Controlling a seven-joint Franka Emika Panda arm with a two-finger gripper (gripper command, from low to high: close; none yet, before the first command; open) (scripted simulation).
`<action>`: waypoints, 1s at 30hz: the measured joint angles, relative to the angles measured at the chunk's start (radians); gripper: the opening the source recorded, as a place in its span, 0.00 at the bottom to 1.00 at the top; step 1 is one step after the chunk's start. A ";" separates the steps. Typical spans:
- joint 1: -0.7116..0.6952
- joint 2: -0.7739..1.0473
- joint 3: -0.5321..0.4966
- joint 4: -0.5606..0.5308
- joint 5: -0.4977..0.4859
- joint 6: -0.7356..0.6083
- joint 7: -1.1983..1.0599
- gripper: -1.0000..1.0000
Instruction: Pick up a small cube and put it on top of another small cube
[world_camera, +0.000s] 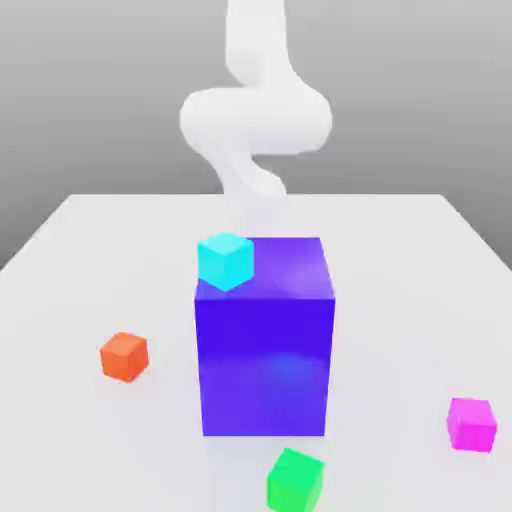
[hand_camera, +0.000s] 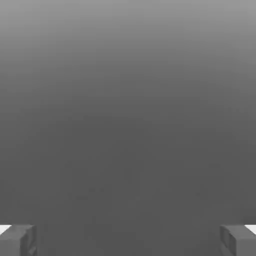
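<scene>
Several small cubes lie about the white table (world_camera: 80, 260). An orange cube (world_camera: 124, 356) sits on the exterior view's left, a green cube (world_camera: 295, 481) at the front, and a magenta cube (world_camera: 471, 423) on the right. A cyan cube (world_camera: 225, 261) shows at the upper left corner of the big blue block (world_camera: 266, 360); I cannot tell whether it rests on the block. My gripper (hand_camera: 128, 241) is open in the hand view, its fingertips (hand_camera: 19, 241) far apart with nothing between them, facing plain grey. The white arm (world_camera: 255, 115) rises behind the block.
The big blue block stands in the middle of the table, much taller than the small cubes, between the arm and the front cubes. The table's edges run along the left, right and back in the exterior view.
</scene>
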 joint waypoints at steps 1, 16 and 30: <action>0.025 0.039 -0.001 -0.007 0.005 0.016 -0.034 0.50; 0.294 0.586 0.072 -0.098 0.059 0.237 -0.494 0.50; 0.469 1.095 0.100 -0.134 -0.135 0.496 -0.642 0.50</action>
